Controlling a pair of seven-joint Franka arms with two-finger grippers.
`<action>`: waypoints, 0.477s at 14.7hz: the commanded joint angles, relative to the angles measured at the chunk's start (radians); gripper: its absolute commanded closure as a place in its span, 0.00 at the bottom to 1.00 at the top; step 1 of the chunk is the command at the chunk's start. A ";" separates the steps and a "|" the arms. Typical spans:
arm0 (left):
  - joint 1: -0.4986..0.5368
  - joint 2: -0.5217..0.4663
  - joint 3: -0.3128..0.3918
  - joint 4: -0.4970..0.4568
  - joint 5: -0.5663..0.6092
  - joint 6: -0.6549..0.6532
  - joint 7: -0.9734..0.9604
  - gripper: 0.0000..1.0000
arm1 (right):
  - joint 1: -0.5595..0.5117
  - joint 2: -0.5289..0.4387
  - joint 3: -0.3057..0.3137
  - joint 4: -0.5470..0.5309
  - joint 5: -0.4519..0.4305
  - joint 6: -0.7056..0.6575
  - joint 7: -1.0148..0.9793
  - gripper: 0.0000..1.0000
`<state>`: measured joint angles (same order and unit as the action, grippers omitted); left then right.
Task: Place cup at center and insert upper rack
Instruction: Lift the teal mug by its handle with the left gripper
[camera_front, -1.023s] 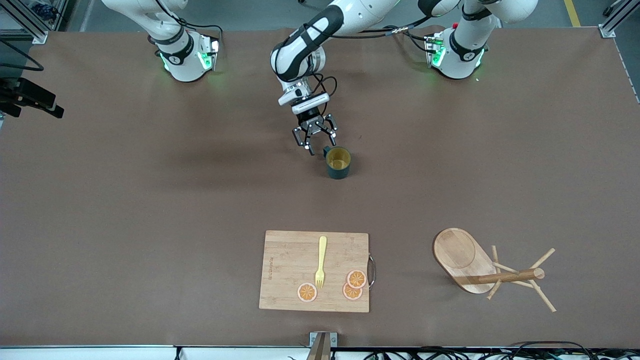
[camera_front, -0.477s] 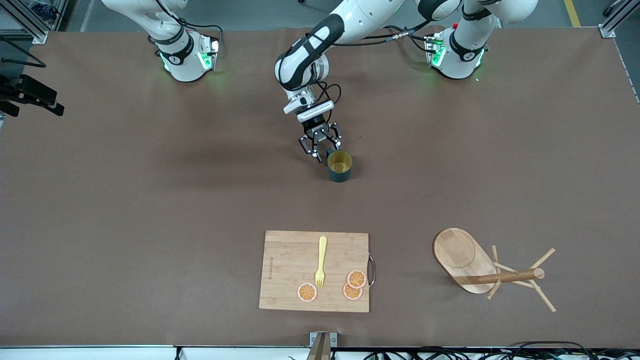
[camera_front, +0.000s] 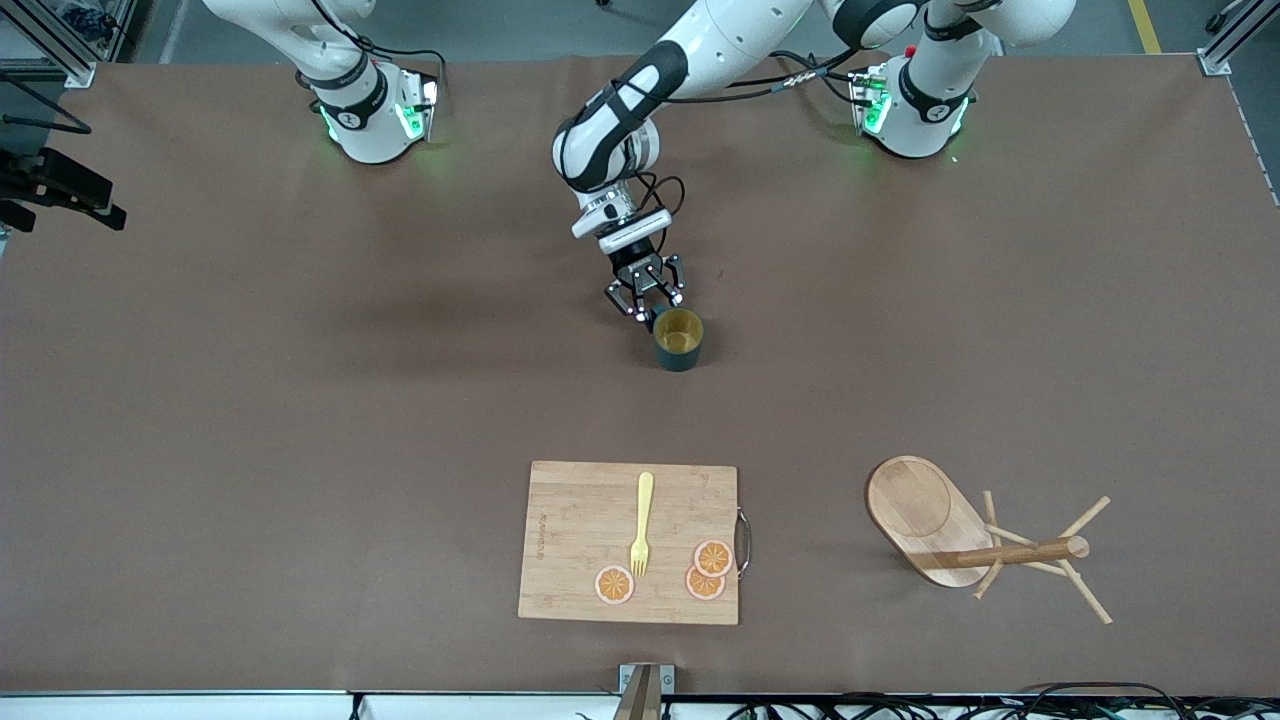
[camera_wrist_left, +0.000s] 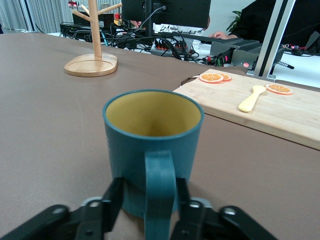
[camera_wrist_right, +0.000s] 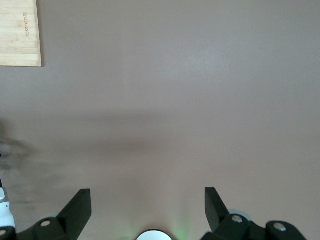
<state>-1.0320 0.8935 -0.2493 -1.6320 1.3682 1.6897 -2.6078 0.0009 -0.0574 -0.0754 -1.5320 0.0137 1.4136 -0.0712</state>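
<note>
Left end effector (camera_front: 645, 305) is closing around the handle of the cup (camera_front: 678, 339), standing mid-tabletop (camera_front: 300, 400); upper rack (camera_front: 985, 540) stands upright at 4 o'clock. Right end effector (camera_wrist_right: 148, 204) waits, spread wide.

The cup (camera_front: 678, 340) stands mid-frame on the surface (camera_front: 300, 400). Lower centre lies the cutting board (camera_front: 580, 540), carrying a fork (camera_front: 641, 523) and orange slices (camera_front: 705, 570). The upper rack (camera_front: 985, 540) stands upright at lower right.
</note>
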 joint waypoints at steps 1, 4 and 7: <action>0.000 0.009 0.001 0.033 0.012 0.001 0.003 0.74 | 0.008 -0.035 0.000 -0.031 -0.023 0.001 -0.009 0.00; 0.001 -0.005 -0.001 0.063 -0.011 0.004 0.031 0.96 | 0.005 -0.035 -0.001 -0.031 -0.023 -0.005 -0.010 0.00; 0.001 -0.051 -0.002 0.125 -0.147 0.002 0.161 0.99 | 0.007 -0.035 -0.003 -0.031 -0.023 -0.005 -0.010 0.00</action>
<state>-1.0321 0.8869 -0.2510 -1.5477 1.3045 1.6915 -2.5380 0.0008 -0.0581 -0.0764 -1.5320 0.0127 1.4065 -0.0715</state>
